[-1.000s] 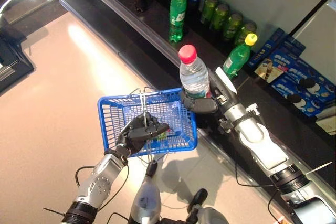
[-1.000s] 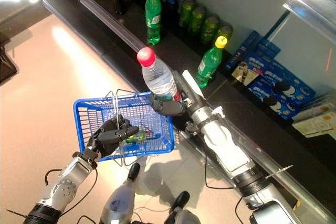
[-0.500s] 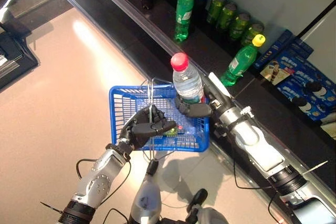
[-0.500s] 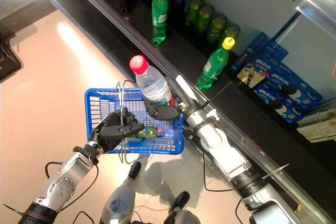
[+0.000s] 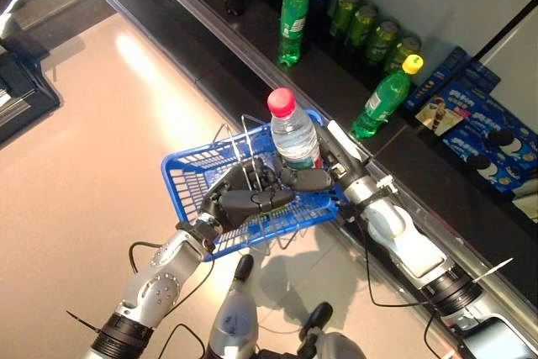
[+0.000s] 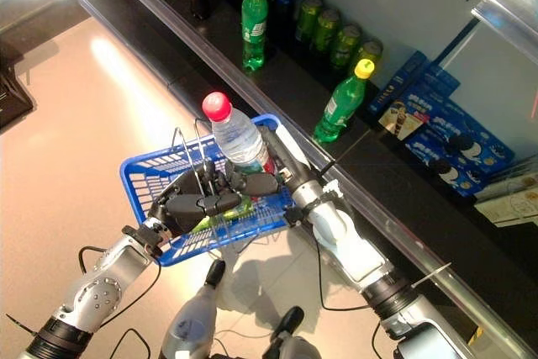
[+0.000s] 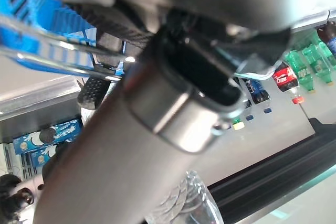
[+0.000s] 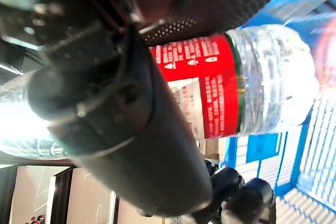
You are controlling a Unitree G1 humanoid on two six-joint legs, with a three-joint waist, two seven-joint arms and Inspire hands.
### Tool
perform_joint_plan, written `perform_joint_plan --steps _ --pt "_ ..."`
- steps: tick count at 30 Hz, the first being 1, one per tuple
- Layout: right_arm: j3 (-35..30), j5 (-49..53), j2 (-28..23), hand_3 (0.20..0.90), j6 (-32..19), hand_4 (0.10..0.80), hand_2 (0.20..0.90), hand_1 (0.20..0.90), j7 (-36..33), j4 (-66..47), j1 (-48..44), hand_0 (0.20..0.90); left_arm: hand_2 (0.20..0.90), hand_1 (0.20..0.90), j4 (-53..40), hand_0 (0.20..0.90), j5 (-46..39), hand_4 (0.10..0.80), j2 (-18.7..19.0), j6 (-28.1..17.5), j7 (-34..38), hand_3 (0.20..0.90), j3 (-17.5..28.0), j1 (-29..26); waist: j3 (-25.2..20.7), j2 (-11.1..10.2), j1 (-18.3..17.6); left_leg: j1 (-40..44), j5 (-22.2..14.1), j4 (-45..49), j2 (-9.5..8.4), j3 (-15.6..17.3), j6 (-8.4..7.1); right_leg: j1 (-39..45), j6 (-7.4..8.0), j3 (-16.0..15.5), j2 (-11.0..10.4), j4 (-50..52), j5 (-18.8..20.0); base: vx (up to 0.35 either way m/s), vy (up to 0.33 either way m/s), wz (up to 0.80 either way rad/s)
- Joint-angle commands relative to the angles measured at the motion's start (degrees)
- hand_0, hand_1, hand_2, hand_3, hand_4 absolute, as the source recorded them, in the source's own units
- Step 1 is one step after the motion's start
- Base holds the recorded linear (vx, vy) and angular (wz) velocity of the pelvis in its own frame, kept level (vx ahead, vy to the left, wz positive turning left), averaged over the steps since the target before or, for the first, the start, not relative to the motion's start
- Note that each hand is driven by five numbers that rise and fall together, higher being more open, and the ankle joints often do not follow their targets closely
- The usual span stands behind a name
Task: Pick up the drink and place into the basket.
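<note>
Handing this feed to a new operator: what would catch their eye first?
The clear bottle with its pink cap, upright in the right hand, over the blue basket. The left hand grips the basket's wire handles, holding it above the floor. Behind stands a dark shelf with green bottles.

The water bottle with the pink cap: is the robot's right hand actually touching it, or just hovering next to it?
Touching. In the right wrist view the right hand has dark fingers pressed across the water bottle; the eye views show it gripped over the blue basket.

Water bottle [image 8: 220, 82] red label: white print, too small to read.
</note>
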Motion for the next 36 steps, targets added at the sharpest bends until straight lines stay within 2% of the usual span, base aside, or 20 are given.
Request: perform_joint_plan --steps 1,12,29,36 --pt "5.69 -2.38 3.0 0.2 -6.88 0.1 0.3 0.3 -3.23 1.52 -2.3 0.3 0.3 0.3 -14.53 0.3 -5.42 0.1 -5.52 -9.08 -10.57 0.2 -4.07 -8.79 -20.68 -0.2 -0.39 -1.17 -1.8 -0.17 -1.04 1.91 0.29 4.1 0.54 -1.8 -0.13 0.51 -4.04 0.0 0.0 0.0" --pt "8.18 -9.32 1.92 0.2 -2.45 0.1 0.3 0.3 -4.56 5.86 -2.58 0.3 0.3 0.3 -16.22 0.3 -4.91 0.1 -4.97 -9.61 -12.56 0.2 -4.65 -9.76 -20.89 -0.38 -0.25 -1.31 -1.67 -0.17 -1.04 1.31 0.03 3.95 0.5 -1.91 -0.06 0.56 -4.05 0.0 0.0 0.0" --pt "9.26 -15.82 1.25 0.2 -0.63 0.1 0.3 0.3 -4.52 8.24 -3.89 0.3 0.3 0.3 -17.57 0.3 -4.67 0.1 -5.26 -7.66 -14.87 0.2 -5.68 -10.54 -21.05 -0.49 -0.17 -1.27 -1.54 -0.17 -1.15 0.85 -0.03 4.01 0.41 -1.85 0.01 0.42 -3.86 0.0 0.0 0.0" --pt "10.26 -17.37 -0.42 0.2 2.16 0.1 0.3 0.3 -2.66 8.15 -6.26 0.3 0.3 0.3 -17.85 0.3 -3.34 0.1 -5.16 -6.45 -16.9 0.2 -7.26 -10.88 -20.96 -0.69 -0.15 -1.11 -1.48 -0.17 -1.2 0.66 -0.04 3.99 0.34 -1.92 0.07 0.45 -3.77 0.0 0.0 0.0"
